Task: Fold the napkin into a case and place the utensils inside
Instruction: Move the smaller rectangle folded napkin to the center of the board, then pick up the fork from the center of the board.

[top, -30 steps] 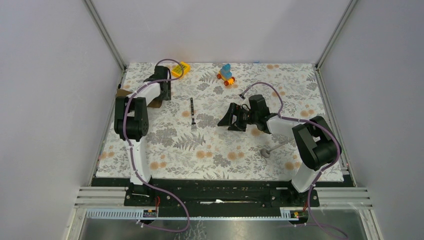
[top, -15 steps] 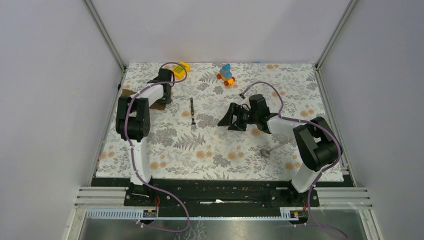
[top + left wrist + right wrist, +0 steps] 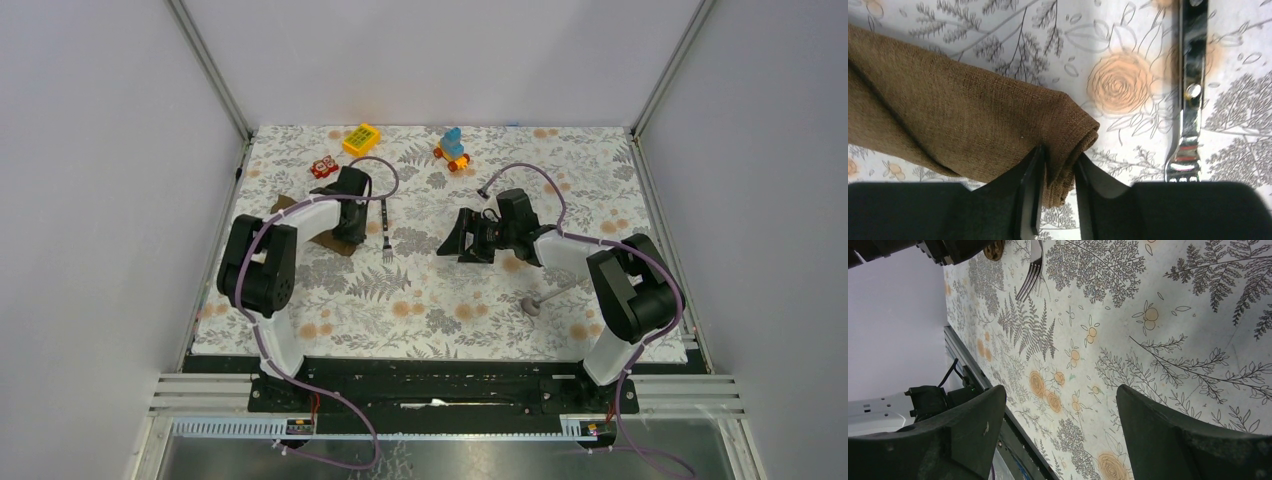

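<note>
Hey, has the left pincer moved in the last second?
Yes. The left pincer, shut on the napkin, has come toward the near edge and right, away from the yellow toy and up beside the fork.

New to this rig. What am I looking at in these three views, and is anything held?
Two robot arms are bolted side by side at the near edge. The top view looks down from above and behind them; the other two come from a camera on each wrist. On the floral tablecloth lie a brown napkin, a fork, a spoon and small toys. The left hand is pinched shut on one end of the napkin, beside the fork. The right hand is open and empty.
</note>
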`<action>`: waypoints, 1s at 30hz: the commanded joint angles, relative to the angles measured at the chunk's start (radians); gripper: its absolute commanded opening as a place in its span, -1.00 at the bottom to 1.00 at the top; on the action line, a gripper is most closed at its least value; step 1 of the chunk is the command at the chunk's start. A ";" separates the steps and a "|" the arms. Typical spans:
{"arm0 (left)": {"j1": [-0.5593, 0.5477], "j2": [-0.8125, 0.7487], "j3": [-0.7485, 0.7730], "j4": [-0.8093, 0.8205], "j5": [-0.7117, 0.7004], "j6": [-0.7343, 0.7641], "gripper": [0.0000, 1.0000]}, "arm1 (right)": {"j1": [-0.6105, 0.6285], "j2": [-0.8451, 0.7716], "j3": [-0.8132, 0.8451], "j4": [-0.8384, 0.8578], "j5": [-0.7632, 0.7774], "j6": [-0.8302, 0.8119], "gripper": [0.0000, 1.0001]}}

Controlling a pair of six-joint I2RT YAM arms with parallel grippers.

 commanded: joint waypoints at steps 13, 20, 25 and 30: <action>0.024 -0.332 -0.071 -0.022 0.272 -0.157 0.45 | 0.121 0.112 0.032 0.113 0.076 0.249 0.74; 0.269 -0.417 -0.101 0.104 0.400 -0.354 0.44 | 0.234 0.255 0.106 0.208 0.214 0.506 0.46; 0.268 -0.414 -0.150 0.150 0.470 -0.380 0.43 | 0.279 0.354 0.132 0.252 0.263 0.762 0.29; 0.277 -0.475 -0.223 0.155 0.321 -0.406 0.45 | 0.339 0.390 0.139 0.263 0.384 0.957 0.20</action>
